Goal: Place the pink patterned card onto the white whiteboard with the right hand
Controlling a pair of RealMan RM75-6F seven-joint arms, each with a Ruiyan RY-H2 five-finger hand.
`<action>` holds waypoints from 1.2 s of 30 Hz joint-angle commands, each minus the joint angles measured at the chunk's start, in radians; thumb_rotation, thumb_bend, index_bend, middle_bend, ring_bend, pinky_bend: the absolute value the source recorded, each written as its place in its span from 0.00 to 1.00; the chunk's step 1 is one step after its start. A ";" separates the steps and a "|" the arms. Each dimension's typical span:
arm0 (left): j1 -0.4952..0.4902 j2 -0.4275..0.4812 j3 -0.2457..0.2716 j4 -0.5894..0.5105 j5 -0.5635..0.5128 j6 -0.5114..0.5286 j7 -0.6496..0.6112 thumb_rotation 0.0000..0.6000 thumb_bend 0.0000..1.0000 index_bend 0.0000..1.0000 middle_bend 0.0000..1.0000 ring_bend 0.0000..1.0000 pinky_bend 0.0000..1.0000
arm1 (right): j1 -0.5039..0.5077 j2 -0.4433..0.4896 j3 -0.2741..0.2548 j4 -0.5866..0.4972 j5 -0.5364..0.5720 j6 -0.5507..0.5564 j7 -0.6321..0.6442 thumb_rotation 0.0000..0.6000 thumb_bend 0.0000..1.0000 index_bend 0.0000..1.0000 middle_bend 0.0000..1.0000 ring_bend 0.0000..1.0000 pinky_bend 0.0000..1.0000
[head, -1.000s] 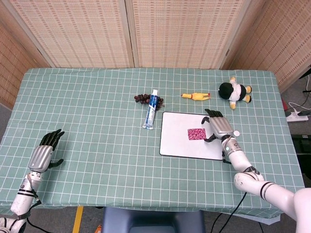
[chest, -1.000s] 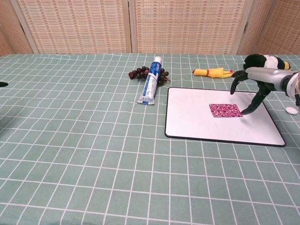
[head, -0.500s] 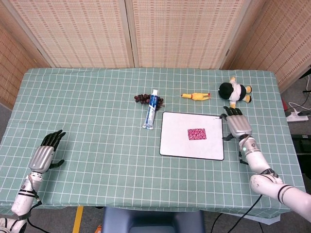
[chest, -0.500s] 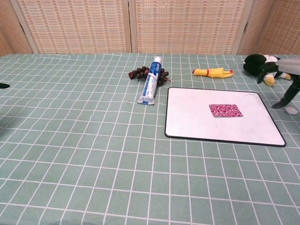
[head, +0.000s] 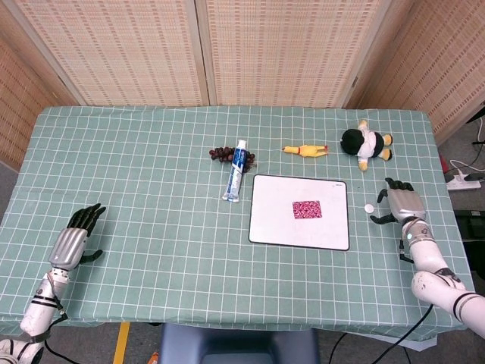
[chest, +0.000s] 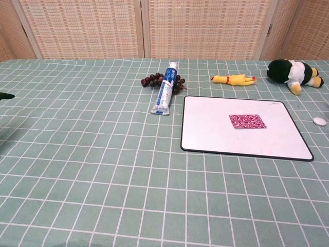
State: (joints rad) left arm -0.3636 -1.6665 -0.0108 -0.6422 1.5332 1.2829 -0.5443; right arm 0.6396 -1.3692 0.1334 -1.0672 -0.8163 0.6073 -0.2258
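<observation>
The pink patterned card (head: 307,208) (chest: 248,121) lies flat on the white whiteboard (head: 273,224) (chest: 216,134), a little right of its middle, with nothing touching it. My right hand (head: 404,203) hovers over the tablecloth to the right of the board, well apart from it, fingers spread and holding nothing; the chest view does not show it. My left hand (head: 70,242) rests near the table's front left edge, fingers spread and empty; only a dark fingertip (chest: 6,95) of it shows in the chest view.
A toothpaste tube (head: 236,180) and a bunch of dark grapes (head: 221,154) lie left of the board. A yellow rubber chicken (head: 305,151) and a plush doll (head: 365,144) lie behind it. A small white pellet (head: 369,208) sits between board and right hand.
My right hand has drawn back rightwards from beside the card to off the board's right side, leaving the chest view. The card stays on the board. The left hand barely moved.
</observation>
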 commanded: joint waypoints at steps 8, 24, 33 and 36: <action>0.001 0.002 0.000 0.001 0.000 0.002 -0.008 1.00 0.16 0.00 0.00 0.00 0.00 | 0.014 -0.001 -0.016 -0.012 0.030 0.028 -0.051 0.74 0.24 0.40 0.00 0.00 0.00; 0.002 0.007 0.000 -0.008 -0.003 -0.006 -0.018 1.00 0.16 0.00 0.00 0.00 0.00 | 0.029 -0.012 -0.043 0.004 0.037 0.033 -0.099 1.00 0.24 0.36 0.00 0.00 0.00; 0.002 0.009 -0.001 -0.009 -0.005 -0.010 -0.022 1.00 0.16 0.00 0.00 0.00 0.00 | 0.032 -0.040 -0.036 0.044 -0.005 0.033 -0.070 1.00 0.24 0.35 0.00 0.00 0.00; 0.002 0.009 -0.001 -0.008 -0.006 -0.010 -0.022 1.00 0.16 0.00 0.00 0.00 0.00 | 0.035 -0.056 -0.036 0.068 -0.021 0.024 -0.059 1.00 0.24 0.35 0.00 0.00 0.00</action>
State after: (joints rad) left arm -0.3618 -1.6574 -0.0117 -0.6506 1.5275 1.2724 -0.5668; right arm 0.6729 -1.4194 0.0972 -1.0068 -0.8317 0.6354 -0.2893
